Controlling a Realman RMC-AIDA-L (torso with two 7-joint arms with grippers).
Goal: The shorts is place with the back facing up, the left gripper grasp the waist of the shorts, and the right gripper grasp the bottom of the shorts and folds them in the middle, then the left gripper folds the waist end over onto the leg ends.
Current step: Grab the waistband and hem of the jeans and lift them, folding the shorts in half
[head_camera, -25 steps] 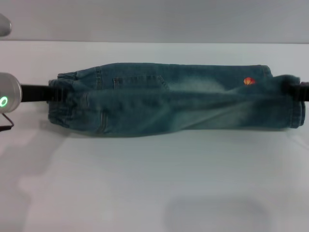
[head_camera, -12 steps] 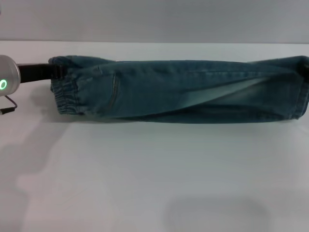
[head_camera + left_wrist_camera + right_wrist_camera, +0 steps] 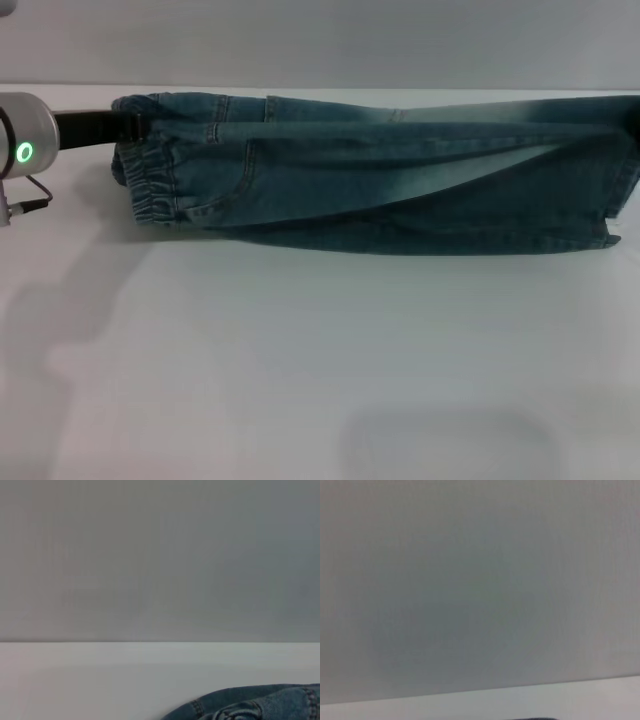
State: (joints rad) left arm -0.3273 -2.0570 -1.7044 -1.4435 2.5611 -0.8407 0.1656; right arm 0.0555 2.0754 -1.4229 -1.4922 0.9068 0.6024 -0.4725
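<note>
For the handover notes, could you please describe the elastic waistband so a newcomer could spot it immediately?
Above the white table hang the denim shorts, stretched across its far side. The waistband is their gathered, ruched end by the left pincer, unlike the flat leg hems opposite.

Faded denim shorts (image 3: 380,170) over a smooth matt white table (image 3: 320,370).

A plain grey wall (image 3: 480,580) fills nearly the whole right wrist view, unmarked and evenly lit. Below the wall runs a narrow strip of white bench (image 3: 520,707), its far edge meeting the wall along a slightly slanted line. A thin dark sliver (image 3: 532,719) sits on the bench strip at the frame edge; too little of it shows to identify.
</note>
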